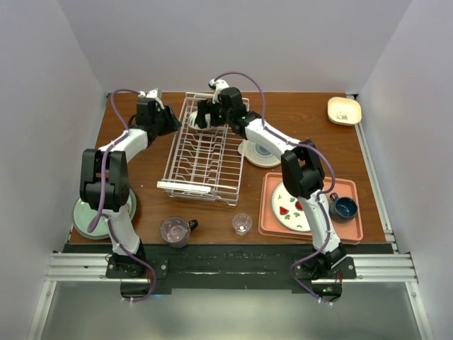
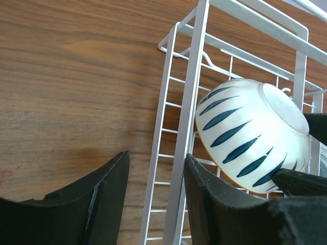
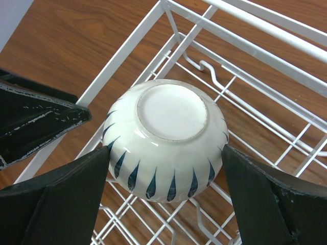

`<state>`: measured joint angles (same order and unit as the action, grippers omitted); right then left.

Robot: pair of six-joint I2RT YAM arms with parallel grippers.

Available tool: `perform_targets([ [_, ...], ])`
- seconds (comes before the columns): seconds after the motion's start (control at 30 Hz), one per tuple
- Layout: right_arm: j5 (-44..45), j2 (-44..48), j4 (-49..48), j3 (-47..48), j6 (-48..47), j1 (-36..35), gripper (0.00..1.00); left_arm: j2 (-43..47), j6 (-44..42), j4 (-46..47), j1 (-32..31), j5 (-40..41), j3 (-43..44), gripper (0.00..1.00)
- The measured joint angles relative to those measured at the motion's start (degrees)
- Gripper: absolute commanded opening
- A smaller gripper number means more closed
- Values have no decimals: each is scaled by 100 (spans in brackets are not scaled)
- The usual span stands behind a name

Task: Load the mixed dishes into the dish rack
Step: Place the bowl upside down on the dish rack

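Right end effector point(image 3: 166, 149) spread wide, flanking upturned white bowl point(image 3: 171, 109) inside dish rack point(image 3: 245, 48); grip: cannot tell. Left end effector point(image 2: 156, 154) half-open, empty.

The white wire dish rack point(image 1: 205, 152) holds an upturned white ceramic bowl with blue strokes point(image 3: 168, 138) in its far left corner. Just right of the rack lies a round cream plate point(image 1: 253, 159). Before the rack stand a small clear glass point(image 1: 242, 224) and, further left, a translucent purple cup point(image 1: 175, 231).

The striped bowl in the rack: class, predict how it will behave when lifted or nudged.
Glazed, glossy bowl: probably rigid, slippery and breakable. Its rounded wall, tilted among the rack wires, suggests it could rock or roll.
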<state>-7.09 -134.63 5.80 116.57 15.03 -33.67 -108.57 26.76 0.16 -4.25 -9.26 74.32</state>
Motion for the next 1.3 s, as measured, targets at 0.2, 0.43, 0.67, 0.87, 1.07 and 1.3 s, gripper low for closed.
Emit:
perform_targets([
  [0.2,4,118,-273,-278,-118,0,97,63,-50,-90,0,-57,-22,52],
  [0.43,-33,730,-581,-1067,-1576,2,99,175,-101,-114,0,-101,-20,52],
  [0.67,-752,1410,-339,-1180,-3764,31,99,175,-111,-120,0,-184,-20,52],
  [0.87,-1381,702,1569,822,-5230,33,99,175,-229,-203,0,-260,-20,53],
  [1.07,-1561,284,2841,1285,-6137,33,99,175,-295,-258,0,-313,-20,53],
  [1.3,-1646,57,3348,1285,-6555,33,99,175,-363,-269,0,-380,-20,53],
])
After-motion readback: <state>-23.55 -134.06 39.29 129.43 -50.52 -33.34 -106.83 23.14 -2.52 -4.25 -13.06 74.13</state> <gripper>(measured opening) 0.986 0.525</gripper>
